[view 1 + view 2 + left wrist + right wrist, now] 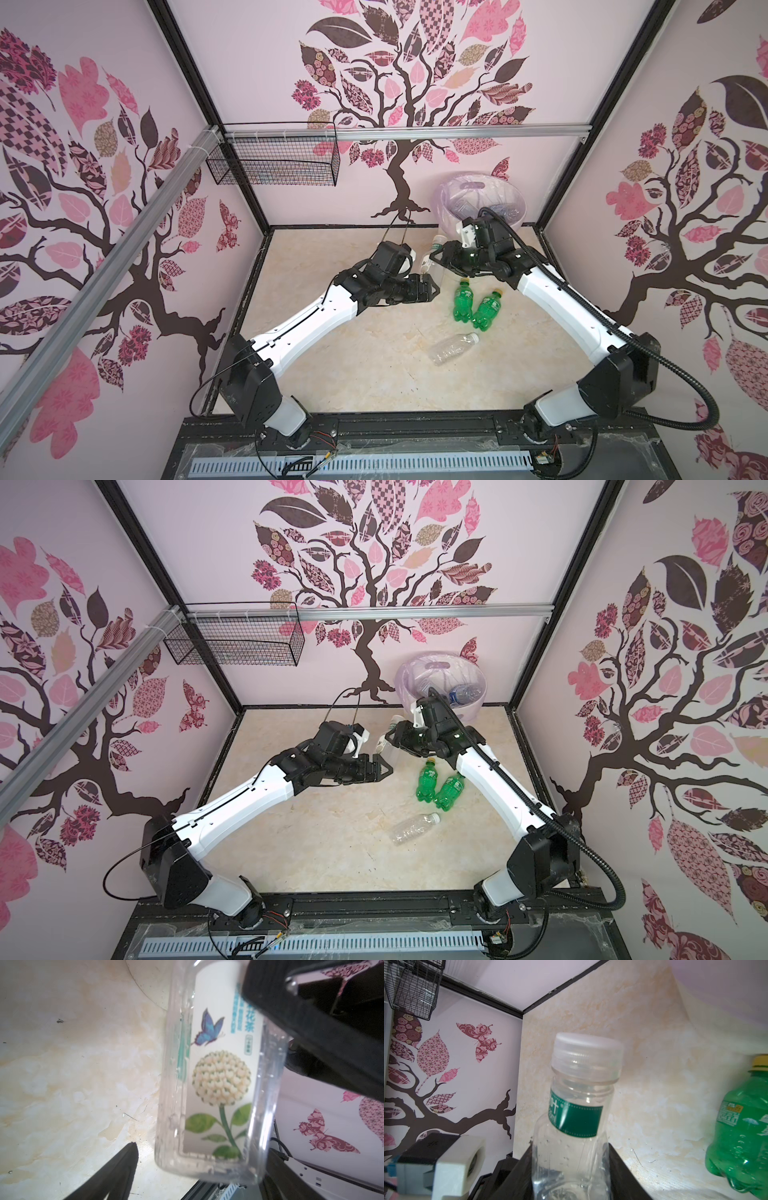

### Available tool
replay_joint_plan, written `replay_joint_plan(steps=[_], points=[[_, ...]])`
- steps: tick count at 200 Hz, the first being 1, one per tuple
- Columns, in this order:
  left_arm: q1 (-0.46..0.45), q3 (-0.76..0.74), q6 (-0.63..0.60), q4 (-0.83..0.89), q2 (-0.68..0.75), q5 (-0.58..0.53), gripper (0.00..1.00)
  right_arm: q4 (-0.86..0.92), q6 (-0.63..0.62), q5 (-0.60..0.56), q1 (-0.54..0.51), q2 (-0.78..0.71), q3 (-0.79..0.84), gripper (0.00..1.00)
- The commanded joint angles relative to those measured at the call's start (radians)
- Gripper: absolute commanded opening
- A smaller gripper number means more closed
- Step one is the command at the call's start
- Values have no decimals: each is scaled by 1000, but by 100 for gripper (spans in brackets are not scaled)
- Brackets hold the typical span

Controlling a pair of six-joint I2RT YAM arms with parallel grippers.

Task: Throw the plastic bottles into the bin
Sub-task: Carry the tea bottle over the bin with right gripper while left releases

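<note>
My right gripper (441, 257) (398, 738) (569, 1169) is shut on a clear plastic bottle (432, 259) (386, 739) (577, 1122) with a white cap and a green neck band, held above the floor in front of the bin. My left gripper (434, 288) (388, 769) (201, 1147) stands open around that bottle's base, its flower label (220, 1084) close to the left wrist camera. Two green bottles with yellow caps (462, 305) (487, 311) (427, 785) (741, 1136) and one clear bottle (455, 348) (415, 828) lie on the floor. The bin (446, 195) (405, 675) stands at the back right with bottles inside.
A black wire mesh basket (274, 164) (237, 642) (415, 987) hangs on the back wall at the left. Patterned walls close in the marbled floor (332, 353) on three sides. A black rail runs along the front edge.
</note>
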State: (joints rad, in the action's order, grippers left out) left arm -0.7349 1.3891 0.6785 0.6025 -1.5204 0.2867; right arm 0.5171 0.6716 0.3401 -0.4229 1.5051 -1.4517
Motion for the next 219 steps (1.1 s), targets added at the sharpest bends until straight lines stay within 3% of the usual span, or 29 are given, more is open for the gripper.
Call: replay_joint_plan(steps=[1, 33, 77, 139, 173, 201, 219], points=[[-3, 98, -24, 63, 32, -45, 97, 73, -74, -66, 13, 34, -107, 46], [-3, 257, -49, 136, -3, -85, 97, 142, -132, -118, 71, 72, -288, 46], [-28, 502, -86, 261, -80, -174, 97, 142, -194, -280, 157, 84, -498, 44], [-54, 647, -41, 268, -153, -148, 97, 195, -311, -477, 218, 208, -905, 44], [-61, 630, -46, 274, -144, -159, 97, 108, -346, -581, 224, 223, -924, 45], [-61, 603, -52, 279, -127, -174, 97, 167, -318, -584, 247, 336, -911, 58], [-61, 599, -61, 284, -123, -185, 97, 298, -287, -572, 263, 443, -986, 82]])
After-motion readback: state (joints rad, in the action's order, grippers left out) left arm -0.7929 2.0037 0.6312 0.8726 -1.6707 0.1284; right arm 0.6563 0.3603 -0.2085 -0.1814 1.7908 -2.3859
